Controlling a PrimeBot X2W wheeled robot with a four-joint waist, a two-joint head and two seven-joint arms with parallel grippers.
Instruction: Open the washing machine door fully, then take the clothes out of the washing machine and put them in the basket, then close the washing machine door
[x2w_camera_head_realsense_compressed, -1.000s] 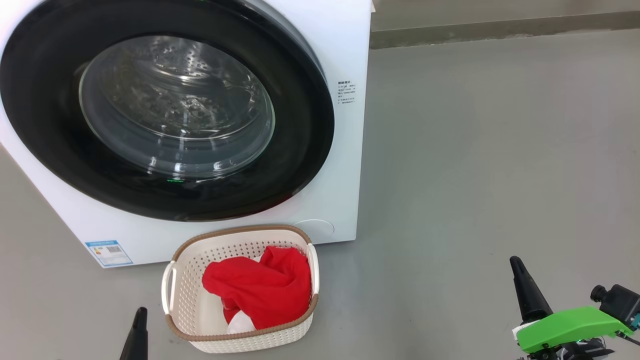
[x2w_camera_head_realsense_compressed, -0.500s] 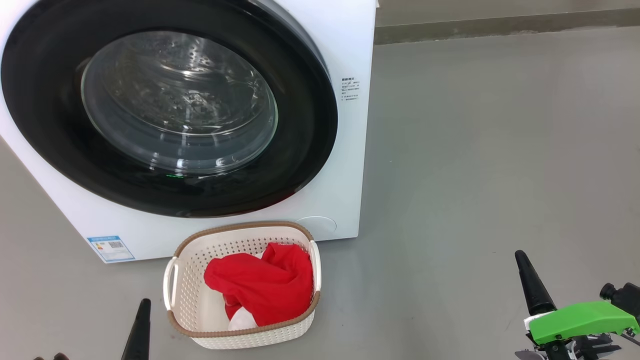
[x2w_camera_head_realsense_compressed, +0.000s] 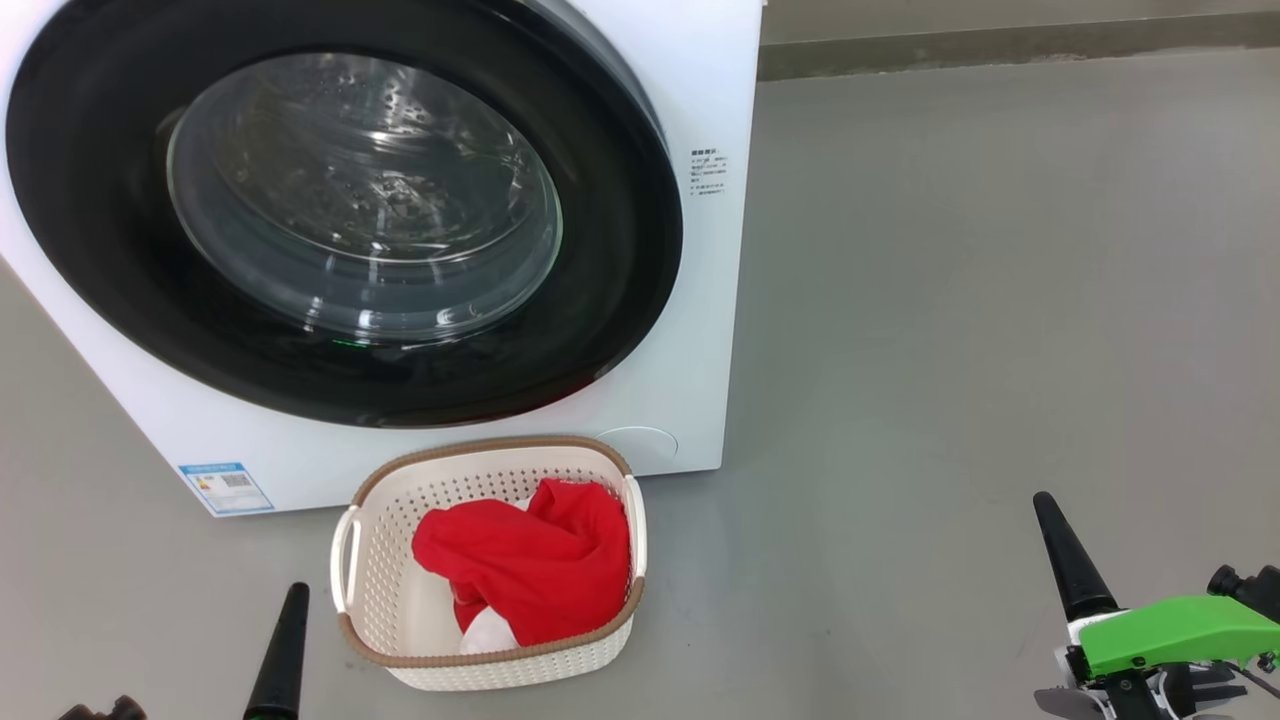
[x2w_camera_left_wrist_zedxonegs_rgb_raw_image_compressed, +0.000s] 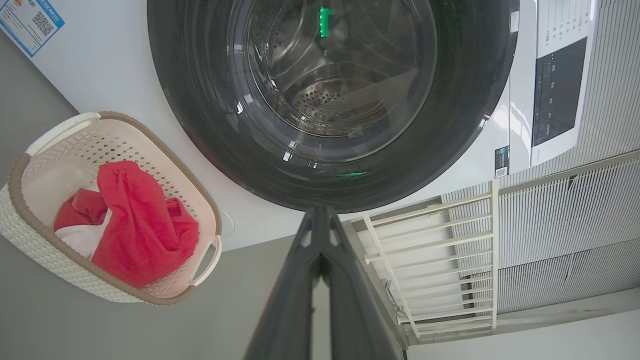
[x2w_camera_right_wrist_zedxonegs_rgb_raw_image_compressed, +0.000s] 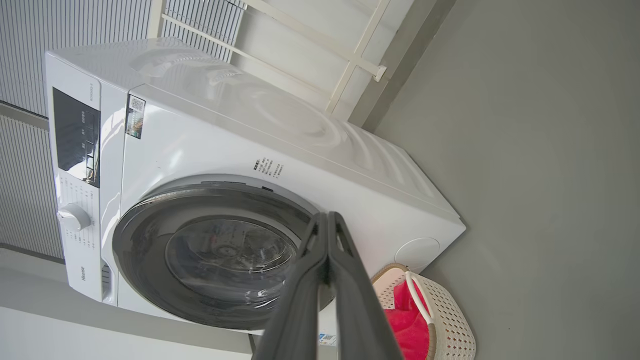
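Washing machine (x2w_camera_head_realsense_compressed: 715, 90): stood white on the grey floor (x2w_camera_head_realsense_compressed: 950, 330). Washing machine door (x2w_camera_head_realsense_compressed: 630, 260): lay flush against its front. Basket (x2w_camera_head_realsense_compressed: 488, 446): sat just before the machine, clothes (x2w_camera_head_realsense_compressed: 530, 560) heaped inside. My left gripper (x2w_camera_head_realsense_compressed: 293, 605): fingers were pressed together on nothing, near the basket. My right gripper (x2w_camera_head_realsense_compressed: 1050, 515): likewise, well apart.

Light: bright, diffuse | Glare: streaks at 6 o'clock of washing machine door (x2w_camera_head_realsense_compressed: 350, 210) glass | Shadows: faint, soft | Wrist views: edges bowed
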